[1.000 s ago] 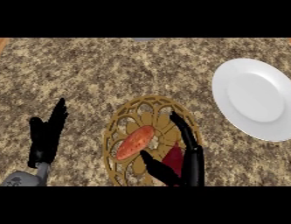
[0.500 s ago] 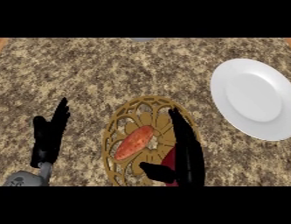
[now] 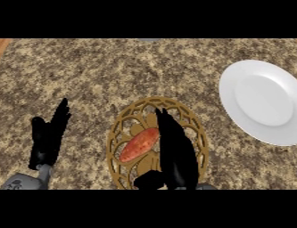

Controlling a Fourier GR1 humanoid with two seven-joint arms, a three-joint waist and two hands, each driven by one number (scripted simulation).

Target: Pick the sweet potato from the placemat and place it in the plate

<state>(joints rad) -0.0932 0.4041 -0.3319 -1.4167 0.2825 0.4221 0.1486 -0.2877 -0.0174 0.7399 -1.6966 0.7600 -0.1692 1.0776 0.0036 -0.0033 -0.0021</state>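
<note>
No text, label, brand, number or sign can be read anywhere in the head view.

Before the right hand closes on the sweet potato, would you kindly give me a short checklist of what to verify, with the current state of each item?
1. Sweet potato lies on the placemat, uncovered: ok.
2. Right hand is beside the sweet potato, on its right, fingers straight: ok.
3. Fingers are curled round the sweet potato: not ok, no grasp yet.
4. Height of the right hand above the placemat: cannot tell from this steep view.
5. Plate has nothing on it and lies to the right of the placemat, apart from it: ok.
6. Left hand rests open at the lower left, away from the placemat: ok.
</note>
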